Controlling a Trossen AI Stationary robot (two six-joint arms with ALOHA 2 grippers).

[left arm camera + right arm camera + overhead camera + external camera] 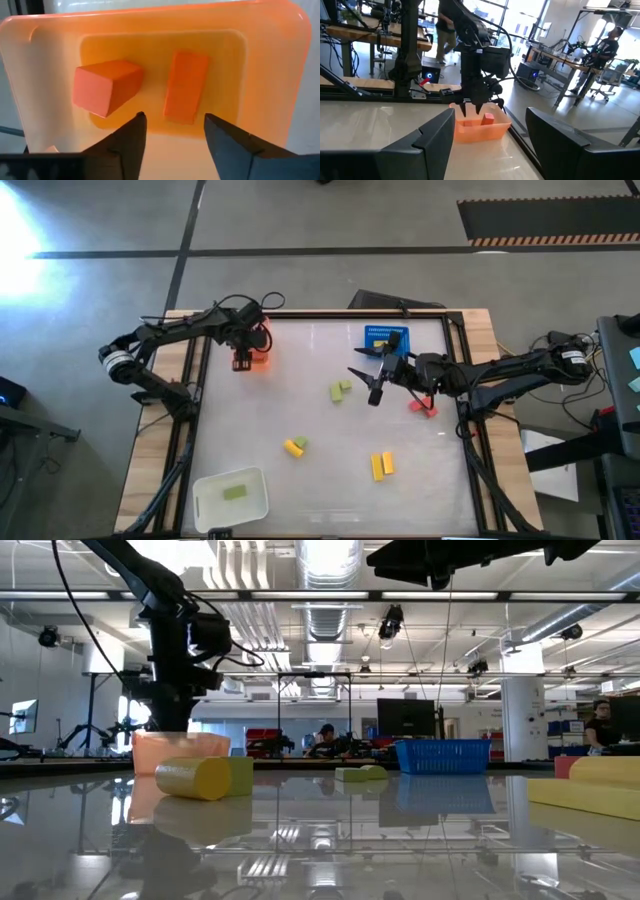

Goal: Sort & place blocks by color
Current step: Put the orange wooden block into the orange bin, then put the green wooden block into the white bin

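Observation:
My left gripper [175, 120] stands open, pointing down over the orange tray [258, 362] at the far left. Two red blocks lie on the tray's floor: a chunk [107, 89] and a bar [186, 92], both clear of the fingers. My right gripper [375, 387] hangs open and level above the table's middle, holding nothing. On the table lie green blocks [340, 390], a yellow and a green block [295, 445], two yellow blocks [382, 465] and red blocks [422, 408]. One green block [235, 493] lies in the white tray [215, 505].
A blue basket [386, 338] stands at the far edge right of centre. The white tray sits at the near left corner. A black frame runs round the table top. People and benches show in the room behind. Bare table lies between the orange tray and the green blocks.

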